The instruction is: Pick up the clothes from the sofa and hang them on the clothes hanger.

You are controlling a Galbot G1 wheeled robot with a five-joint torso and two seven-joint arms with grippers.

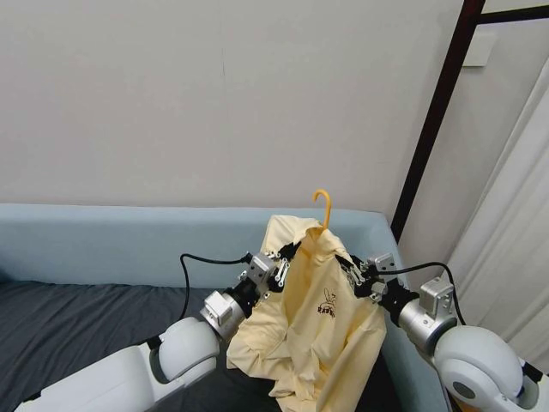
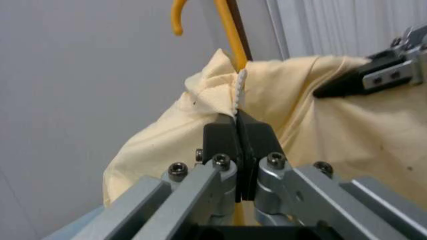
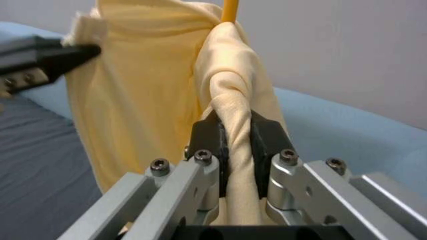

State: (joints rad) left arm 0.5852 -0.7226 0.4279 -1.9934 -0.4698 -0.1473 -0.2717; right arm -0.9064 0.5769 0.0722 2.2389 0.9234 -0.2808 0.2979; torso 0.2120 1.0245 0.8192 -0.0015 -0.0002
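Observation:
A pale yellow shirt (image 1: 319, 326) with a small dark print hangs on an orange hanger (image 1: 323, 206), held up in the air above the sofa (image 1: 103, 240). My left gripper (image 1: 287, 255) is shut on the shirt's shoulder just left of the hanger hook. In the left wrist view its black pads (image 2: 220, 137) pinch the yellow fabric (image 2: 200, 95) beside the orange hook (image 2: 228, 30). My right gripper (image 1: 350, 268) is shut on the other shoulder; in the right wrist view its pads (image 3: 208, 137) clamp a twisted fold of shirt (image 3: 227, 100).
A dark clothes rack pole (image 1: 433, 120) rises at the right, with a white curtain (image 1: 515, 257) beside it. The light blue sofa backrest runs along the plain wall (image 1: 214, 94), and the dark grey seat cushion (image 1: 77, 326) lies to the lower left.

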